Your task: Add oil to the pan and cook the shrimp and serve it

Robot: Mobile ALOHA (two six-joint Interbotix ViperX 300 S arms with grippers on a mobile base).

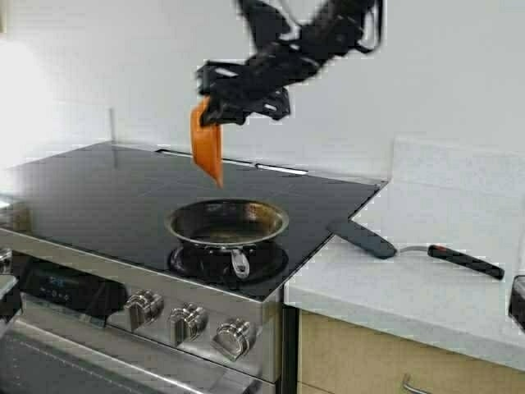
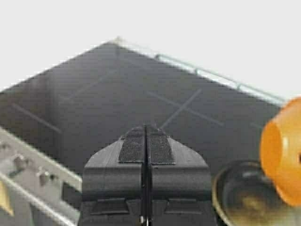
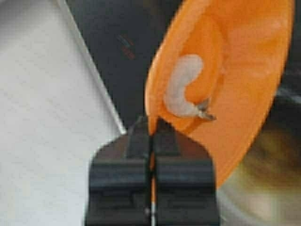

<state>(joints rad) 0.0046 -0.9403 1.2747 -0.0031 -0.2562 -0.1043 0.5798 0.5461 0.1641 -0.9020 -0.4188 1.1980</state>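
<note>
right tool (image 1: 215, 105) raised, clamped, left tool (image 2: 146, 141) apparently closed

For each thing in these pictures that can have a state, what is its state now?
orange bowl: tipped steeply above the pan, held by its rim.
shrimp: one curled piece, inside the tipped bowl, not yet in the pan.
pan: upright on the front burner, no shrimp in it.
right gripper: shut on the bowl's rim.
left gripper: shut, empty, in front of the cooktop.
spatula: lying flat on the counter, untouched.
</note>
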